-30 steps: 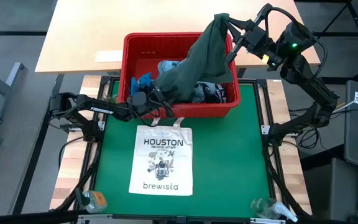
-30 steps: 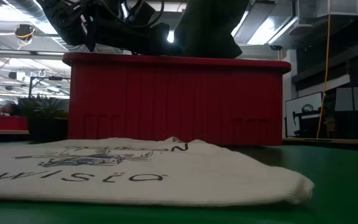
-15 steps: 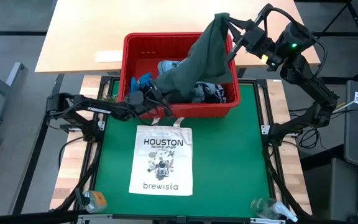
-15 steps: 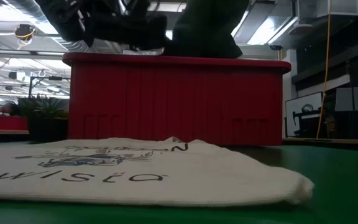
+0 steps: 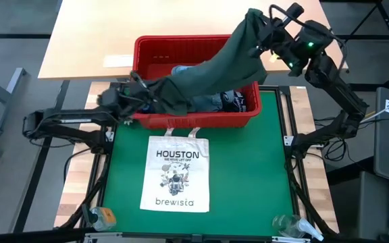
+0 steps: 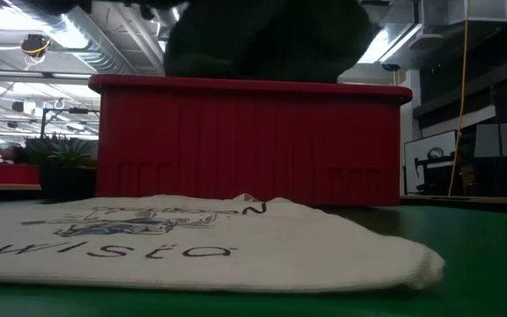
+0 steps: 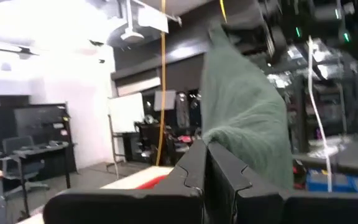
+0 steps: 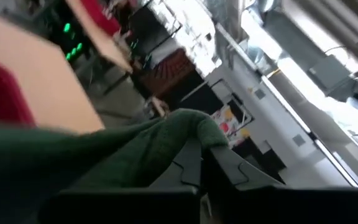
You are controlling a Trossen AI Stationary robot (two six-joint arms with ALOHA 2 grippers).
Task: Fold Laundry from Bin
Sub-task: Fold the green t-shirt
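Note:
The red bin (image 5: 198, 120) (image 6: 249, 141) stands at the green mat's far edge with laundry in it. A dark green garment (image 5: 211, 64) (image 6: 262, 40) stretches slantwise over the bin between my two grippers. My left gripper (image 5: 152, 93) (image 7: 207, 163) is shut on its lower end, above the bin's near-left corner. My right gripper (image 5: 258, 28) (image 8: 201, 163) is shut on its upper end, high over the bin's far-right corner. A light blue piece (image 5: 181, 69) and a dark navy piece (image 5: 235, 101) lie in the bin beneath it. My left gripper pinches a bunched fold at the garment's lower end (image 7: 225, 138) between its two shut fingers, coming from the table's left and pointing slightly upward. The cloth rises away from the fingers toward the other arm, lifted above the bin's rim. How many layers is unclear. My right gripper pinches a gathered fold at the garment's upper end (image 8: 188, 127) between its shut fingers, coming roughly level from the table's right. The cloth runs down and leftward from the fingers over the bin, held well above it.
A white "HOUSTON brewista" tote bag (image 5: 175, 172) (image 6: 192, 246) lies flat on the green mat in front of the bin. Two small bottles (image 5: 100, 217) (image 5: 292, 226) stand at the mat's near corners. A wooden table (image 5: 107, 34) lies beyond the bin.
My left gripper has shut on the green garment's lower end at the bin's near wall, then risen and pulled back toward the table's left. That end has lifted out of the bin, spreading the garment between both grippers. My right gripper has rolled, keeping its hold.

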